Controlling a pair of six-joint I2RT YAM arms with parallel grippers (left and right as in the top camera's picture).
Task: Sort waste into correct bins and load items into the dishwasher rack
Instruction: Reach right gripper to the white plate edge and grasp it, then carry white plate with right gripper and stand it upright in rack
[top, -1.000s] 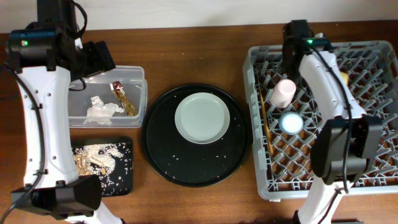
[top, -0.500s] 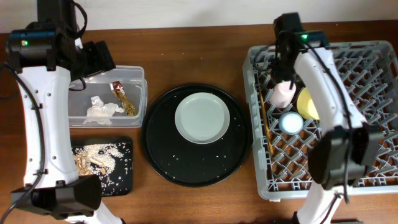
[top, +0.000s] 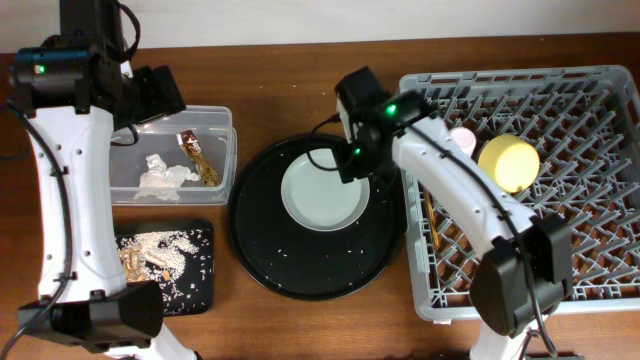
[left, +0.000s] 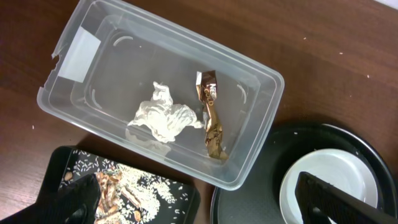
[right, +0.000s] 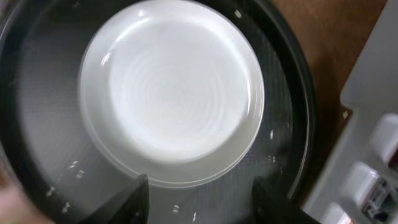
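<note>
Above the plate (right: 171, 93) rim, the right hand (right: 199, 202) hangs part open, empty, the rack (right: 373, 124) close beside.

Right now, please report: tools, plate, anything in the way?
Right tool part open, empty, above plate. Left tool open, empty, near clear container. Plate flat on round black tray, nothing on it.

Clear smooth plastic container (left: 124, 62) w/ crumpled paper tissue (left: 163, 119) — glossy plate (right: 171, 93), matt tray (right: 43, 155).

Robot lab: wooden table (top: 300, 70), dishwasher rack (top: 560, 74)
</note>
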